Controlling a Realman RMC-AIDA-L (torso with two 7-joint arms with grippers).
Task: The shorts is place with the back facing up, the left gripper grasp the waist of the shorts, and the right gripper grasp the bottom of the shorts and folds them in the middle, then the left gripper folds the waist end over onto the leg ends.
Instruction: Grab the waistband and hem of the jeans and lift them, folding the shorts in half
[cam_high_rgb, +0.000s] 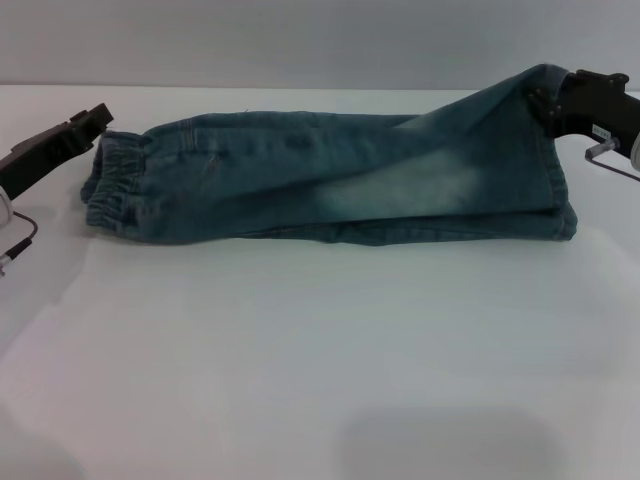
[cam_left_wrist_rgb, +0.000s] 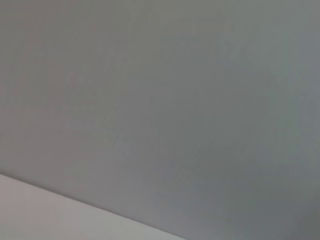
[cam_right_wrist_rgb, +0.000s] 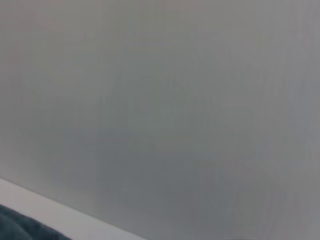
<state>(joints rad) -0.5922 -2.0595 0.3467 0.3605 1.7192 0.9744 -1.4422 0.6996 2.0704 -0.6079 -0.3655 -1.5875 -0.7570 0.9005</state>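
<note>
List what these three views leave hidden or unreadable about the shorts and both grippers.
- Left gripper, head view: its tips meet the waist of the shorts; open or shut is unclear.
- Right gripper, head view: its tips are buried in the lifted denim of the shorts, and its wrist is cut by the frame edge.
- Wrist views: mostly blank wall; only a denim corner shows.
- Back pockets, print: not visible.
</note>
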